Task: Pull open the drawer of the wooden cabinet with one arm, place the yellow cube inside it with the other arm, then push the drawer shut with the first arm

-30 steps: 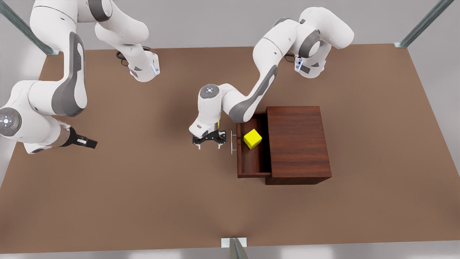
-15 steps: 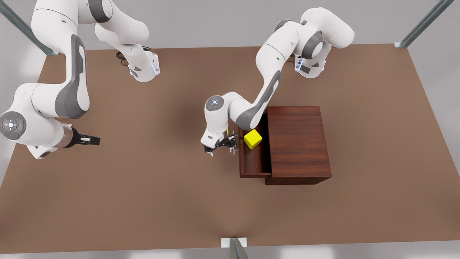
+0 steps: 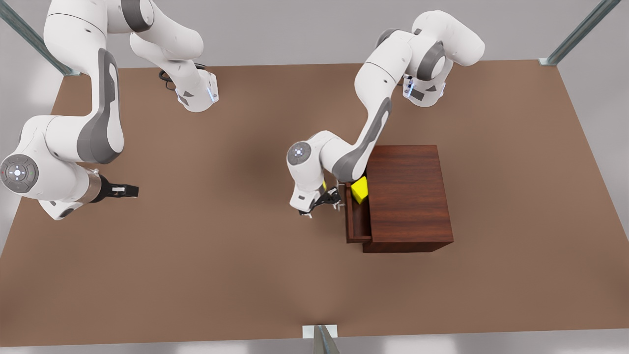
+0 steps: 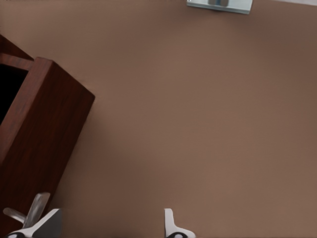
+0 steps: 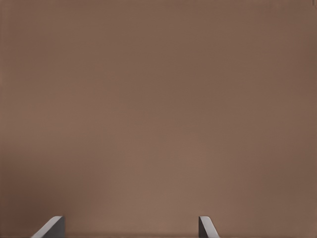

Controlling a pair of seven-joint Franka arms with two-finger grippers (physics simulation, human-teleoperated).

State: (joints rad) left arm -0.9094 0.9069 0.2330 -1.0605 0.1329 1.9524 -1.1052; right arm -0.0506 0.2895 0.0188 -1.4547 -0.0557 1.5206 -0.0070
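Note:
The wooden cabinet (image 3: 408,196) stands right of the table's middle in the front view. Its drawer (image 3: 357,223) sticks out only a little toward the front view's left. The yellow cube (image 3: 360,189) lies inside the drawer, partly under the cabinet top. My left gripper (image 3: 324,200) is open and sits against the drawer front beside the silver handle (image 3: 339,199). In the left wrist view the drawer (image 4: 39,134) is beside my left gripper (image 4: 106,229), with the handle (image 4: 34,208) next to one fingertip. My right gripper (image 3: 130,190) waits open over bare table at the front view's far left, and also appears as my right gripper (image 5: 130,227).
The brown table (image 3: 221,255) stretches wide around the cabinet. Metal frame posts stand at the far corners (image 3: 580,34) and at the near edge (image 3: 319,337). Both arm bases sit along the far edge.
My left gripper has moved toward the front view's right with the drawer front. The drawer has slid most of the way in, carrying the cube partly under the cabinet top. The right arm barely shifted.

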